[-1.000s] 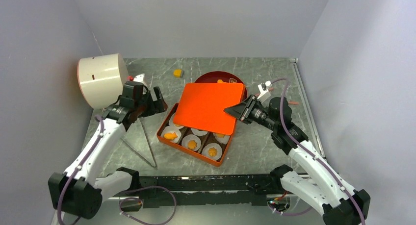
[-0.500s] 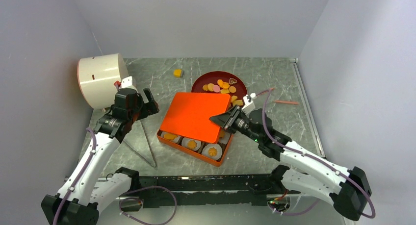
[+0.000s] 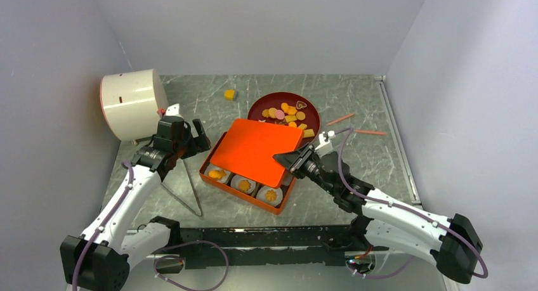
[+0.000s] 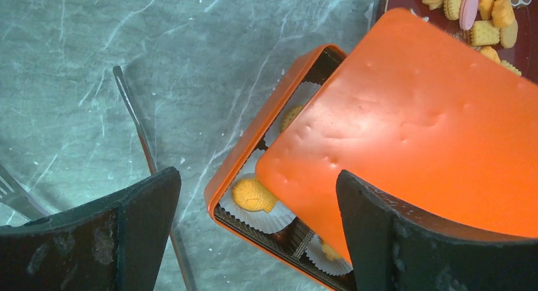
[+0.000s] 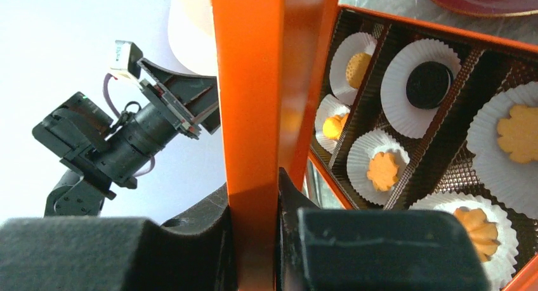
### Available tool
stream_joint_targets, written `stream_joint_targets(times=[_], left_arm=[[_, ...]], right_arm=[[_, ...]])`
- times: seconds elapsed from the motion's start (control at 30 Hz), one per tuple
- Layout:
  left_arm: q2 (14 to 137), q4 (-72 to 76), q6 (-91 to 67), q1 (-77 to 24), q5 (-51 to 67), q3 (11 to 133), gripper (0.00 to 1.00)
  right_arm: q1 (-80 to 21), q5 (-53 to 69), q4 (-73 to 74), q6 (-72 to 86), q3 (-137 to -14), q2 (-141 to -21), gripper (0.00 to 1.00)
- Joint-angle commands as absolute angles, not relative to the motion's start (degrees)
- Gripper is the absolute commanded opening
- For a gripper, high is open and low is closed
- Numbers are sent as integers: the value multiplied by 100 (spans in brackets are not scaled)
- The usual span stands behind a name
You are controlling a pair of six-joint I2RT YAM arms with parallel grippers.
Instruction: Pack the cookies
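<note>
An orange box (image 3: 212, 183) holds white paper cups with cookies (image 3: 245, 185) in them; in the right wrist view I see orange flowers (image 5: 381, 167) and a dark round (image 5: 429, 85). My right gripper (image 3: 287, 159) is shut on the orange lid (image 3: 254, 150) at its right edge and holds it tilted over the box, covering most of it. In the right wrist view the lid's rim (image 5: 254, 113) is pinched between my fingers. My left gripper (image 3: 189, 134) is open and empty, just left of the box; its view shows the lid (image 4: 406, 132) and a yellow cookie (image 4: 252, 195).
A dark red plate (image 3: 260, 104) with several loose cookies (image 3: 288, 112) sits behind the box. One yellow cookie (image 3: 229, 94) lies alone at the back. A white drum (image 3: 130, 102) lies at the far left. Metal tongs (image 3: 189, 189) lie left of the box.
My right gripper has carried the lid left and down toward the box, uncovering the red plate. The left gripper has shifted slightly toward the box.
</note>
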State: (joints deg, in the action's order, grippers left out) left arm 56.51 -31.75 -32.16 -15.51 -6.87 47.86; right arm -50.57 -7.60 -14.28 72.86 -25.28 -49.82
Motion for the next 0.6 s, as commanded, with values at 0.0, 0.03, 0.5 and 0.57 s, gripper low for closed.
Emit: stream_joint_targets(times=[0.0, 0.03, 0.5, 0.57], left_arm=[[5567, -3030, -3200, -1535, -657, 4894, 97], [5553, -3066, -3209, -1537, -705, 4948, 97], [5487, -3334, -2998, -1533, -1472, 5572, 97], [5581, -3296, -2980, -1536, -1362, 5492, 97]], right_arm=[[-5067, -1050, -1750, 7011, -3155, -4642, 0], [-5065, -1027, -1745, 6978, -3232, -4619, 0], [-5076, -423, -3298, 7400, -3003, -5681, 0], [-5078, -452, -3294, 7407, -2946, -5763, 0]])
